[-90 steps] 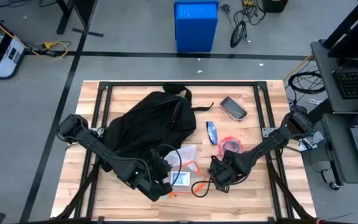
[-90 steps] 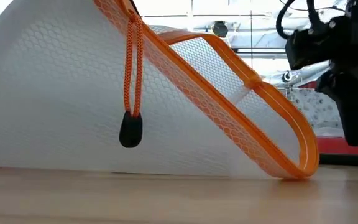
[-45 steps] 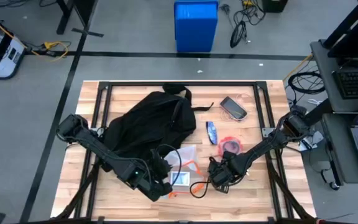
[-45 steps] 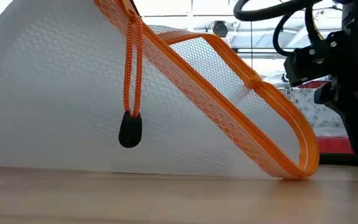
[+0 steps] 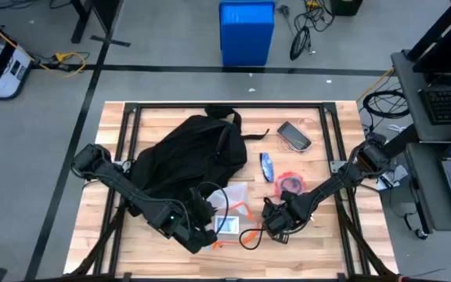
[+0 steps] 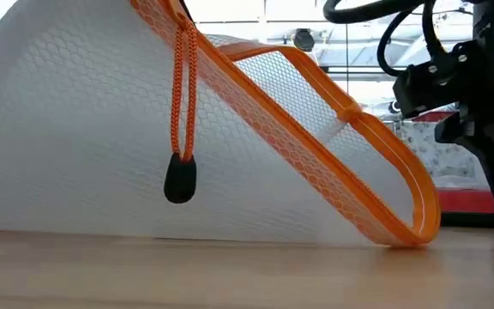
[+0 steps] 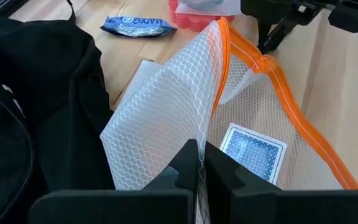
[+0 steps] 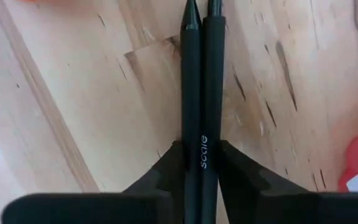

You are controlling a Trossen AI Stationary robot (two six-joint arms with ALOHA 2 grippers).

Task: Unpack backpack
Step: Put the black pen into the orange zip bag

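Two dark arms worked low over the near part of the wooden counter (image 5: pixel 319 125). The left gripper (image 7: pixel 199 163) had its jaws closed on the edge of a white mesh pouch (image 7: pixel 185 99) with an orange zip border, holding one side of it lifted so that it stood like a tent; a black zip pull (image 6: pixel 179 178) dangled from an orange cord. A patterned blue card (image 7: pixel 253 151) showed through the mesh where the pouch lay flat. Just beside the pouch, the right gripper (image 8: pixel 199 12) hung over bare wood, its jaws pressed together on two black pens, with its own black cable (image 5: pixel 250 237) looping in the air near it. Past that gripper sat a red, roundish item (image 5: pixel 291 183), then a small blue packet (image 5: pixel 268 165), and farther off a dark flat device (image 5: pixel 294 135). The backpack (image 5: pixel 182 160), black and slumped, filled the left half of the counter from the pouch to the far edge, its handle toward the back. Beyond the counter, a blue bin (image 5: pixel 247 31) stood on the grey floor.
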